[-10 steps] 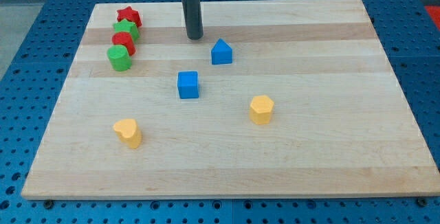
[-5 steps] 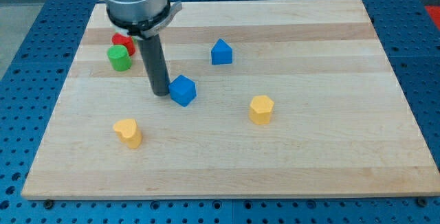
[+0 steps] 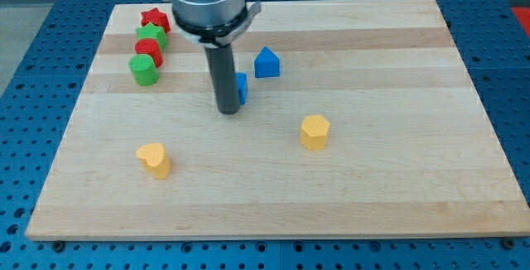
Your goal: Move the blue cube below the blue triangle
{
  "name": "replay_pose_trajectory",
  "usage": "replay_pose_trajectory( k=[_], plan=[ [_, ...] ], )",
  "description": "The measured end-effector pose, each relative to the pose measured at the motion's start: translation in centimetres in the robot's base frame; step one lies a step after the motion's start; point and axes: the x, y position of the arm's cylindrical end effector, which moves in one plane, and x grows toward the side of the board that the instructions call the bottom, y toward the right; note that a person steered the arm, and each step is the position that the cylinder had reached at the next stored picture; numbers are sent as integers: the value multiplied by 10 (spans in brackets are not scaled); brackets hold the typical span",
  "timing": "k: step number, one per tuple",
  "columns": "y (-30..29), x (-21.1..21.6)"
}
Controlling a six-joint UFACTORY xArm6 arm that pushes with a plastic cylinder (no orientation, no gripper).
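The rod [image 3: 225, 79] hid most of the blue cube [image 3: 242, 87]; the arm's upper part was cut off by the view's top.

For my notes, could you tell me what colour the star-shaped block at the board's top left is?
Red: the red star-shaped block, seen in the camera view.

my tip [image 3: 228, 111] on wooden board [image 3: 397, 179] | blue cube [image 3: 241, 87] touching rod's right, mostly hidden behind it | blue triangle [image 3: 266, 62] up-right of tip, near | yellow block [image 3: 315, 132] right, lower | yellow block [image 3: 154, 160] lower left | red and green blocks [image 3: 149, 46] upper left, well apart
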Motion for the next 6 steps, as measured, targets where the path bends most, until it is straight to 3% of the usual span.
replay_pose_trajectory(
  k=[3, 6],
  plan=[
    [-43, 8],
    [-22, -26]
  ],
)
